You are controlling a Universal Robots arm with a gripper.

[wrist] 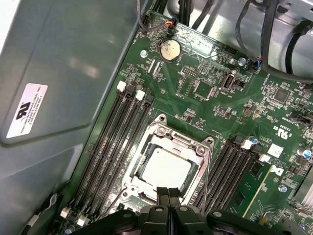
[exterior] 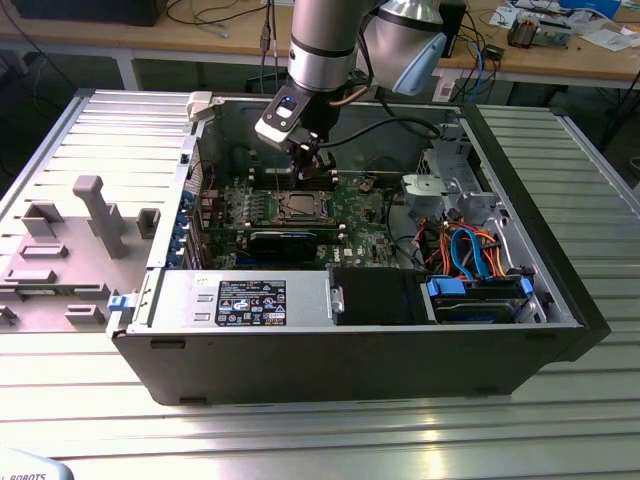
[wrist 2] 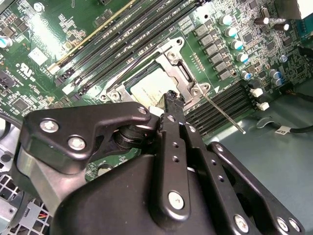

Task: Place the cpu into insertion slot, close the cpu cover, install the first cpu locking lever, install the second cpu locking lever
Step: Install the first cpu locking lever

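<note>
Now, cpu (wrist: 165,169) seated, mem slots (wrist: 110,142) either side

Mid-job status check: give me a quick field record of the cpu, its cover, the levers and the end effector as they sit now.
cpu: lying in the insertion slot, silvery top up
cpu cover: down, framing the cpu
locking lever: thin rod jutting from the socket corner over the memory slots, apparently unlatched
end effector: fingers shut, tips at the socket's edge
setting: green board inside an open computer case
</note>
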